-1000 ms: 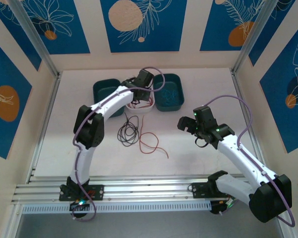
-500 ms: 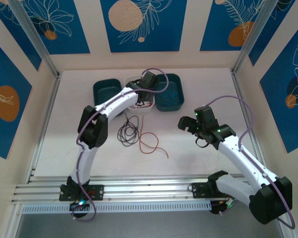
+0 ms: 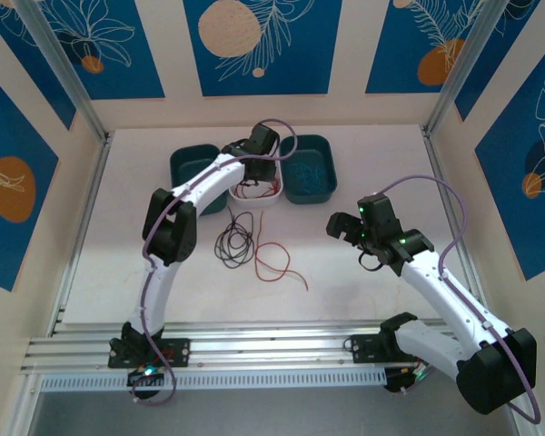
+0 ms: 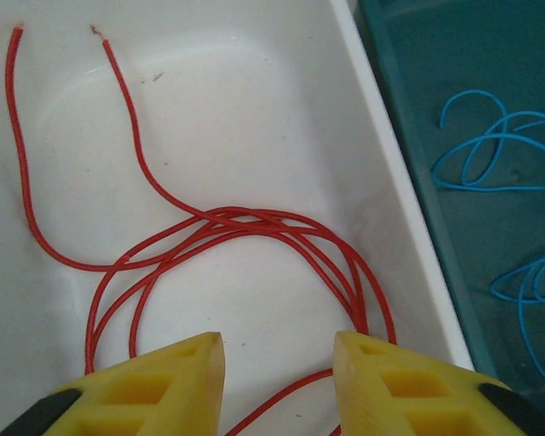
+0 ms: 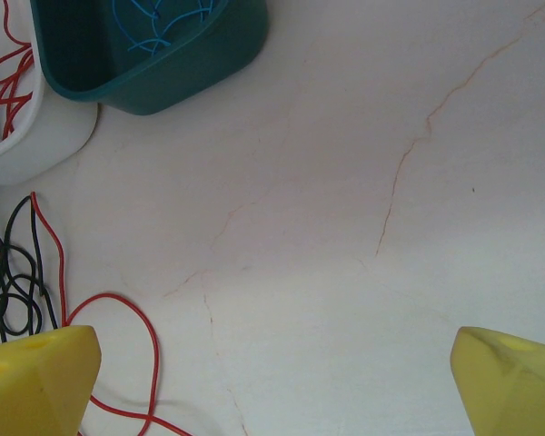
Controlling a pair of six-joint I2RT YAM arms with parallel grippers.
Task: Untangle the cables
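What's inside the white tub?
A red cable lies looped inside the white tub. Its nearest loops are covered by the left end effector.

Lighting: bright, even, diffuse from overhead. Sheen: mild, on the floor of the glossy white plastic tray (image 4: pixel 254 118) (a broad pale patch). Blur: slight, on the yellow wedge-shaped fingertips (image 4: pixel 154 386) at the tray's near side.

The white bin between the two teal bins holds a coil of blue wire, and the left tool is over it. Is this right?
Not quite. The left wrist view shows that the wire in the white bin is red, not blue; blue wires lie in the teal bin beside it. The rest is right: the left tool is over the white bin.
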